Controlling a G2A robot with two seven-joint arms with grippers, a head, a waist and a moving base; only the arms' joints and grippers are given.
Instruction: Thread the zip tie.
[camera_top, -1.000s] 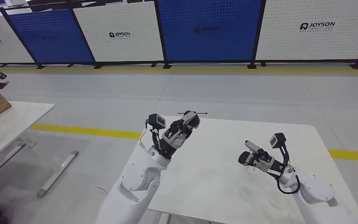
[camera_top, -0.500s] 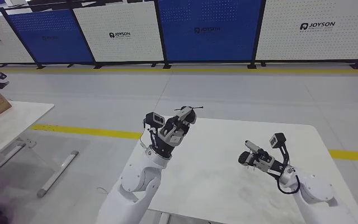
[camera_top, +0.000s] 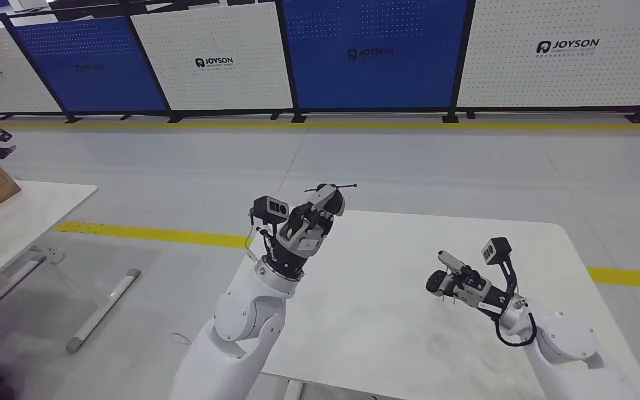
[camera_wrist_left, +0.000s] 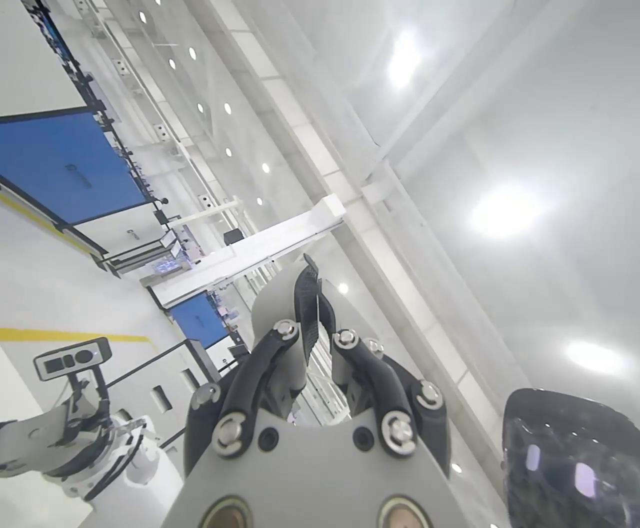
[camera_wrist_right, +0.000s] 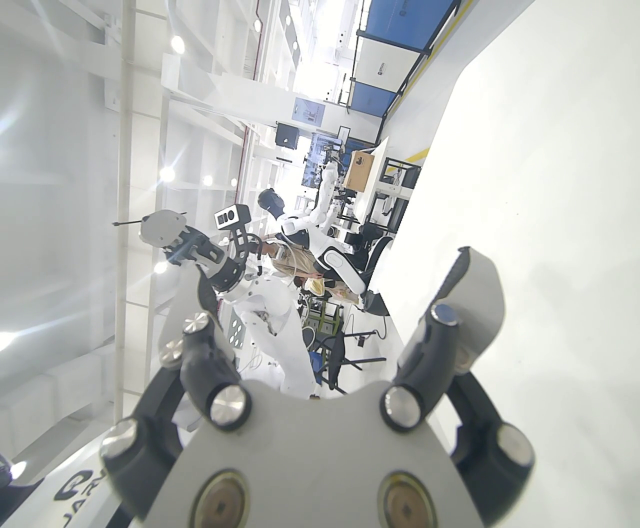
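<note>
A thin black zip tie (camera_top: 346, 186) sticks out sideways from both sides of my left gripper (camera_top: 326, 198), which is shut on it and held high above the white table's (camera_top: 400, 320) far left corner. The right wrist view shows that same gripper (camera_wrist_right: 159, 229) from afar, the zip tie (camera_wrist_right: 126, 221) poking out as a fine line. In the left wrist view the fingertips (camera_wrist_left: 306, 280) are pressed together. My right gripper (camera_top: 446, 273) hovers low over the table's right part, open with nothing between its fingers (camera_wrist_right: 467, 280).
A second white table (camera_top: 40, 210) stands off to the left across a strip of floor. Blue and white pegboard panels (camera_top: 370, 55) line the back. The table edge runs near the left arm.
The left gripper has shifted a little left and away from me with the zip tie, which now tilts slightly. The right arm has kept still.
</note>
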